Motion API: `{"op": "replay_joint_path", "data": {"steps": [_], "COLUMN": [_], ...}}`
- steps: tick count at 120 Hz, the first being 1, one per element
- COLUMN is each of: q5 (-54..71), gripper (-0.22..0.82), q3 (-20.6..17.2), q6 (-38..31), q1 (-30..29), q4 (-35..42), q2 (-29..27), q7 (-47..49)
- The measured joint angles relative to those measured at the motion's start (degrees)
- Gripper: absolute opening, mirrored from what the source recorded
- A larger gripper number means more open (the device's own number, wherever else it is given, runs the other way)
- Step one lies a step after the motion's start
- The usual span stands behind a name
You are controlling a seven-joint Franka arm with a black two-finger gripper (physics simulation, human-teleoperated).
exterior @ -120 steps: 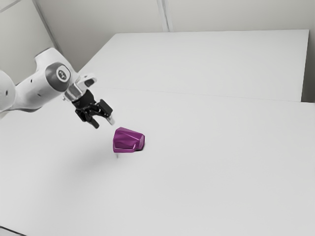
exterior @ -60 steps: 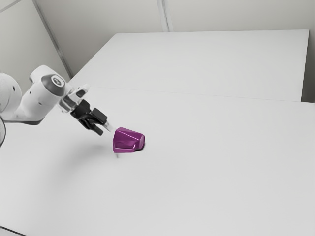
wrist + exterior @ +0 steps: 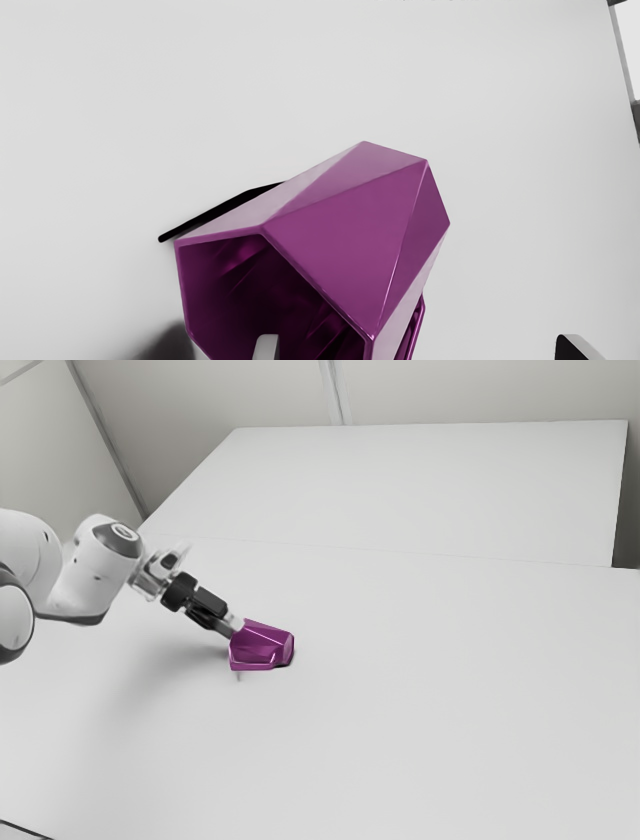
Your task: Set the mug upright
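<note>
Purple mug [image 3: 262, 649] on its side, gripper [image 3: 231, 628] at mouth

Mug lies on white tbl [image 3: 450, 700], open end twd gripper. Fingers [image 3: 267, 347] wide apart: 1 across mug's mouth in wrist view, other past handle [image 3: 418, 325] side.

From my end effector [image 3: 234, 628], I saw the purple mug [image 3: 345, 240] lying on its side on the counter [image 3: 150, 100], its open mouth turned toward me and its base pointing away. My fingers stood wide apart: one fingertip [image 3: 267, 347] overlapped the mouth, the other was out past the mug's handle [image 3: 419, 322], clear of the wall.
</note>
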State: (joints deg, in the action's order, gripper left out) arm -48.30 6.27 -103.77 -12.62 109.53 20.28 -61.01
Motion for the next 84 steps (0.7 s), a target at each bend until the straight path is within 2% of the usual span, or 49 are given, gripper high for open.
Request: {"op": "replay_joint_path", "data": {"steps": [24,35,44,65,84], "q5": [-3.0,-4.6,-5.4,-6.1,-6.3], "gripper": [0.6,0.54,0.44,0.08,-0.08], "q3": [-3.3,-3.8,-4.1,-4.2,-4.2], "q6": [2.0,3.1,3.9,4.9,5.3], "q1": [-3.0,-3.4,-3.8,-3.9,-3.8], "q4": [0.0,0.0,0.1,0.0,0.0], "q2": [2.0,2.8,3.3,3.5,3.5], "q7": [-2.9,-3.4,-3.5,-3.6,-3.7]}}
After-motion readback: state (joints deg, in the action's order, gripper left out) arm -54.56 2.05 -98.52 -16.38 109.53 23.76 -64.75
